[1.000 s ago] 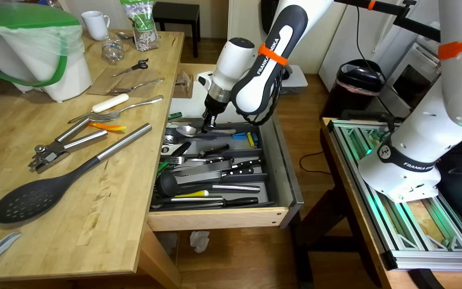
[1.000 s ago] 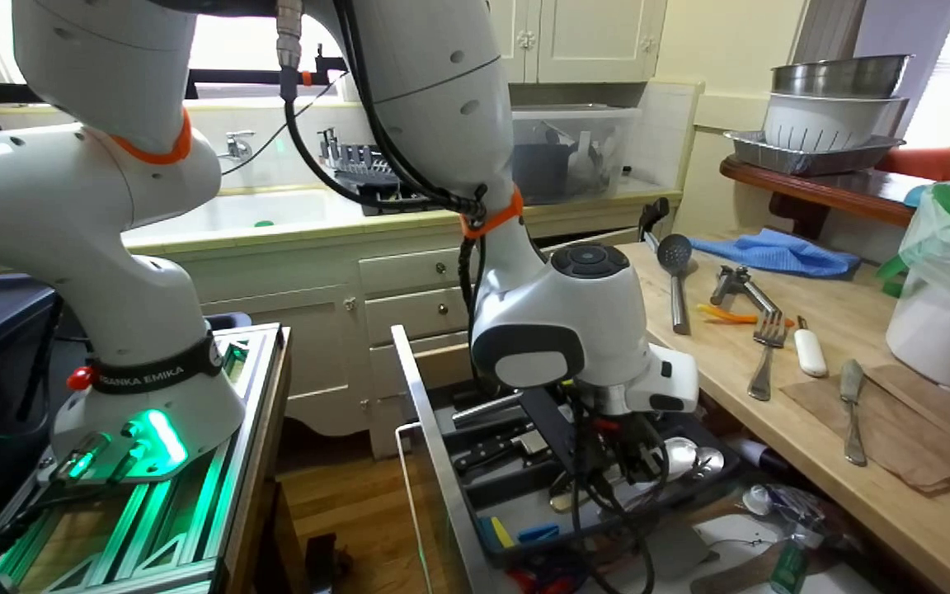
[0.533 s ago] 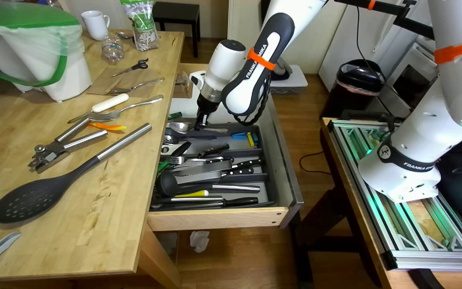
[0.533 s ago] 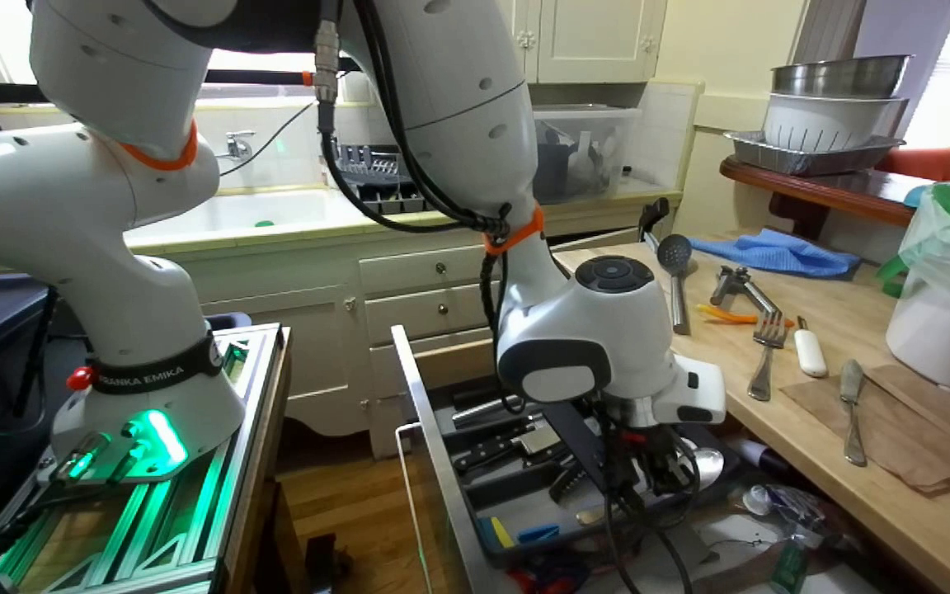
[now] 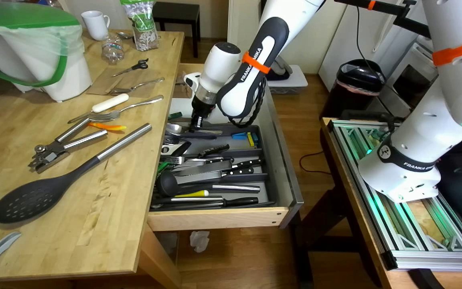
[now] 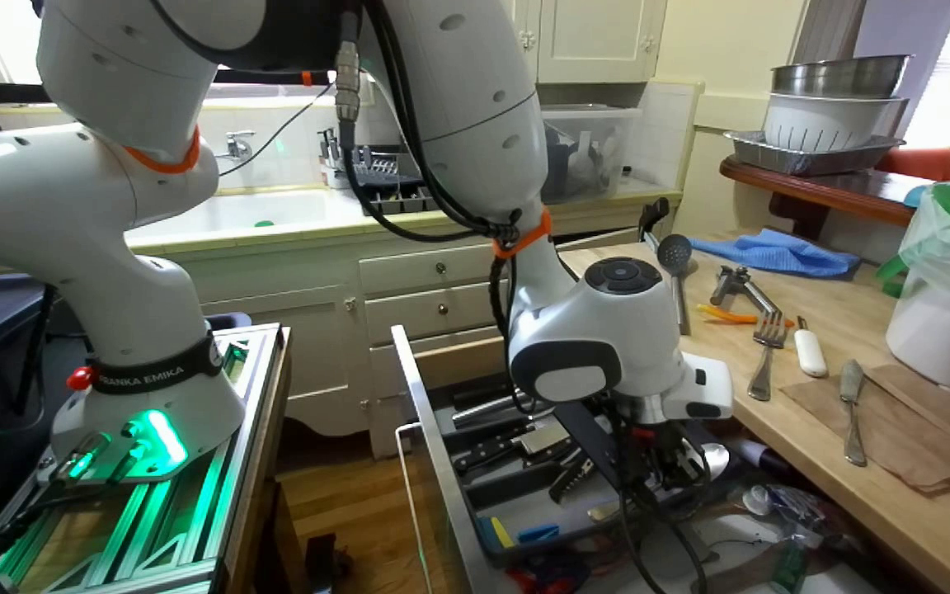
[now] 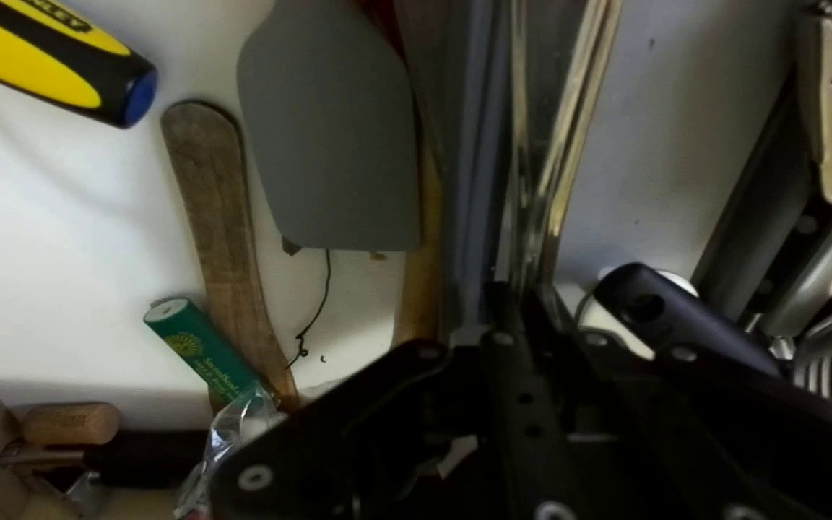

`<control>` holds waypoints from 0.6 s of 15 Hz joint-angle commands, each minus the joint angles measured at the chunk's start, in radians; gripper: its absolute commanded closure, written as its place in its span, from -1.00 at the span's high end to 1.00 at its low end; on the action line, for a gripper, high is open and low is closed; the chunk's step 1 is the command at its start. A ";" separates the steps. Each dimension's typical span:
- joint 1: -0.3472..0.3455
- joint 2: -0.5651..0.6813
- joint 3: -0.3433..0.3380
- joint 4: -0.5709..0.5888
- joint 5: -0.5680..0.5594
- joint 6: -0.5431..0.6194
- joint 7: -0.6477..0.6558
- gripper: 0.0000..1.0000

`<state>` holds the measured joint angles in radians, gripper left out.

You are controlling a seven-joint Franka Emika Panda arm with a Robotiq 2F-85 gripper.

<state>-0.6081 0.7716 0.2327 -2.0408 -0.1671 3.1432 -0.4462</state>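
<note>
My gripper (image 5: 195,127) is low over the far compartment of the dark cutlery tray (image 5: 247,153) in the open drawer. Its jaws are closed on a large metal spoon (image 5: 174,128), gripped near mid-length. The bowl of the spoon (image 6: 717,459) points toward the tabletop, and its pale handle end (image 6: 604,511) sticks out the opposite way. In the wrist view shiny, gold-edged strips of the spoon handle (image 7: 578,115) run into the fingertips of the gripper (image 7: 523,292). Whether the spoon still rests on the tray cannot be made out.
A grey spatula (image 7: 329,130), a wooden handle (image 7: 214,195) and a green tube (image 7: 203,354) lie beside the tray. Close to the fingers is a black handle (image 7: 665,318). Knives (image 5: 203,176) fill nearer compartments. The wooden tabletop (image 5: 106,224) borders the drawer.
The gripper has moved toward the tabletop, leftward in an exterior view and rightward in the opposite camera's picture. The spoon has shifted along with it by about the same amount.
</note>
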 commanded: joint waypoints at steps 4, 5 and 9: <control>-0.006 0.053 0.026 0.036 -0.030 0.011 -0.008 -0.95; -0.003 0.057 0.023 0.040 -0.030 0.010 -0.006 -0.95; 0.006 0.084 0.003 0.069 -0.035 0.026 -0.007 -0.95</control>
<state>-0.6081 0.8159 0.2494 -2.0133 -0.1744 3.1461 -0.4544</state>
